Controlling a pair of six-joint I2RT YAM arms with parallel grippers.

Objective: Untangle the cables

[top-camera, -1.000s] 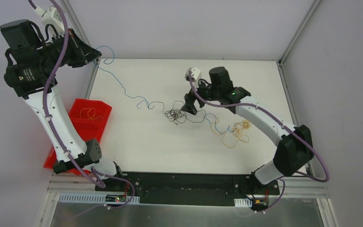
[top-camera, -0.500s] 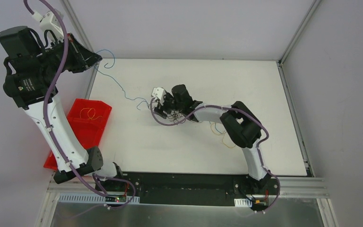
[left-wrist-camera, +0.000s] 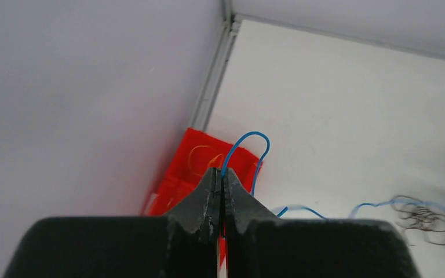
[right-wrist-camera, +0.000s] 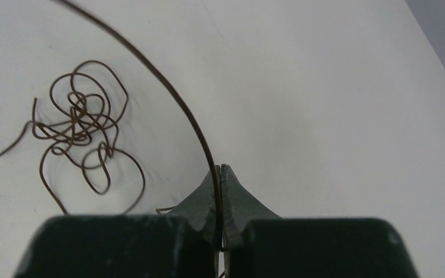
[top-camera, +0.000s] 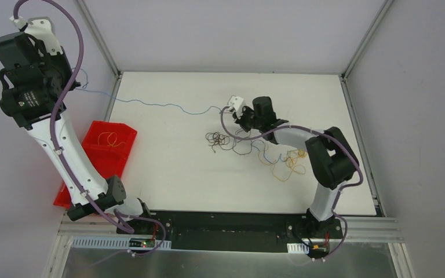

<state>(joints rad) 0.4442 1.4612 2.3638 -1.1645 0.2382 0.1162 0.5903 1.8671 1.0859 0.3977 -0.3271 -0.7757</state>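
Observation:
My left gripper (left-wrist-camera: pixel 220 171) is raised at the far left, shut on the end of the thin blue cable (top-camera: pixel 150 105). This strand runs nearly straight across the table toward the right gripper (top-camera: pixel 232 117). The right gripper (right-wrist-camera: pixel 221 168) is shut on a dark strand of the black cable (right-wrist-camera: pixel 168 87), which arcs up and to the left from the jaws. The black cable's curly coil (top-camera: pixel 220 140) lies on the table just below it. The orange-yellow cable (top-camera: pixel 290 163) lies loosely looped to the right, with more blue strand (top-camera: pixel 262 152) crossing it.
A red bin (top-camera: pixel 95 168) sits at the table's left edge below the left arm, with an orange-yellow loop (top-camera: pixel 111 139) inside. Grey walls and a metal frame close in the table at the back and sides.
The left arm drew back to the left, pulling the blue cable from wavy to nearly straight. The right gripper dipped to the tangle, shut on a black strand and moved right.

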